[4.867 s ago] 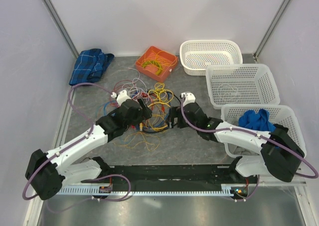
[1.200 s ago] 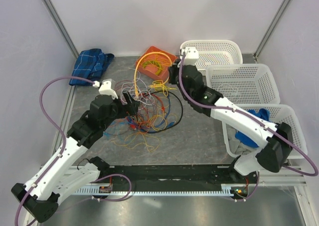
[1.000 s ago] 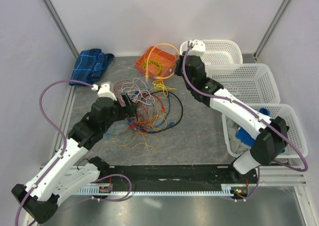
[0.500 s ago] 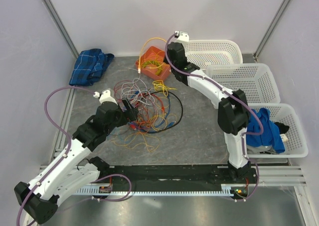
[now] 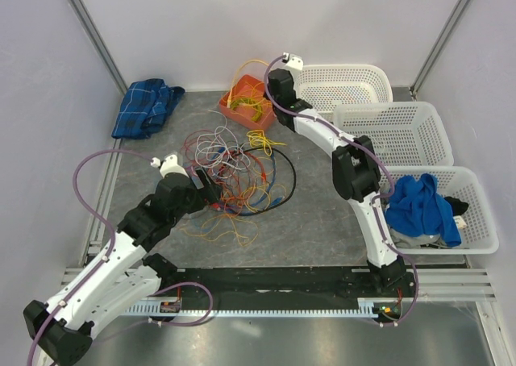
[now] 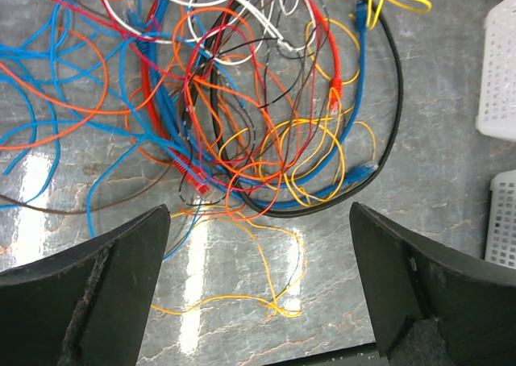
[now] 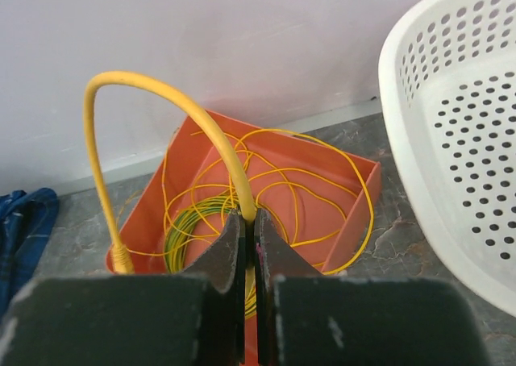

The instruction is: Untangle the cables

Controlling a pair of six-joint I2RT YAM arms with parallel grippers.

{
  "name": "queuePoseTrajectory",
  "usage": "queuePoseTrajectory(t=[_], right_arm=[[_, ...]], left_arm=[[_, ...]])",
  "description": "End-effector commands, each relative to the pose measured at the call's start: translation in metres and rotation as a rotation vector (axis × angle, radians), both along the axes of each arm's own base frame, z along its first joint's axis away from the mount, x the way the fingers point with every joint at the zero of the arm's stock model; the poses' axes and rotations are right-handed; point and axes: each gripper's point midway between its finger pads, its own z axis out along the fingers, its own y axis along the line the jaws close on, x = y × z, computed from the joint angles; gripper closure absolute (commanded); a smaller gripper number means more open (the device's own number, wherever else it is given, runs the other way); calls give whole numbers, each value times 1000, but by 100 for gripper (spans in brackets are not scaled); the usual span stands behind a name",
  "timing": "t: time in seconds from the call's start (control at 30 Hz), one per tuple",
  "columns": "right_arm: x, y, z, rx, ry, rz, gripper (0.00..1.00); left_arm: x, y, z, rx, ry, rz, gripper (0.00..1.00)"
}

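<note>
- Three white baskets stand beside the right hand, which pinches a yellow cable over the orange tray.
- Above tangled cables on the tabletop, the left hand hangs spread.

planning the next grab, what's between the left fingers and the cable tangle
Left wrist view: mostly bare grey table, crossed by one loose thin orange wire loop, between the open left fingers and the cable tangle.

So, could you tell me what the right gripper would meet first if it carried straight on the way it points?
Most likely the orange tray, landing on the yellow wires coiled inside. The right gripper, shut on a yellow cable, points into it. Depth is unclear.
</note>
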Motion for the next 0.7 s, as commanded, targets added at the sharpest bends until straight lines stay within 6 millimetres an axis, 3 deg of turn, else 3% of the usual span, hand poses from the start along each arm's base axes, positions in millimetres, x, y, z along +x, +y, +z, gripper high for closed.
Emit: queuePoseTrajectory(t=[0.0,0.07,0.17,0.2,0.23,0.27,0.3,0.33,0.4,0.43,0.47,0.5,0.53,0.57,0.6,0.63,0.67], right_arm=[[15,0,2,40,-51,-28,100],[15,-1,-11,17,-28,-21,100],[12,-3,-22,-3,-6,-16,57],[10,-2,-21,-1,-7,-10,38],[8,-3,-9,10,-22,-6,31],[3,-3,-13,8,-14,0,26],[0,-4,-5,15,-30,0,19],[-5,-2,21,39,-79,7,17],[-16,-1,28,32,-90,14,13],[-25,1,55,50,-132,21,13],[-33,2,52,41,-125,26,12],[-40,4,63,50,-147,34,12],[-54,7,88,62,-181,52,12],[-65,7,78,42,-160,63,13],[-74,9,81,36,-162,76,13],[-92,13,103,41,-195,103,13],[-104,12,82,8,-157,120,13]], left_arm=[[-2,-1,-6,-25,19,18,0],[-2,-1,-5,-24,20,17,0],[-1,-3,-4,-23,20,13,0],[0,-3,-3,-24,19,15,0],[-1,-3,-3,-23,19,13,0],[-1,-3,-2,-24,19,13,0],[0,-2,1,-29,11,16,0],[0,-1,3,-29,6,20,0],[-1,-1,6,-37,-1,21,0],[-1,-1,9,-44,-10,24,0],[-1,0,10,-49,-12,26,0],[-2,0,12,-54,-18,26,0],[-2,0,13,-59,-18,27,0],[-3,0,15,-64,-24,27,0],[-4,0,15,-66,-25,27,0],[-4,0,16,-71,-28,30,0],[-4,1,17,-76,-33,30,0]])
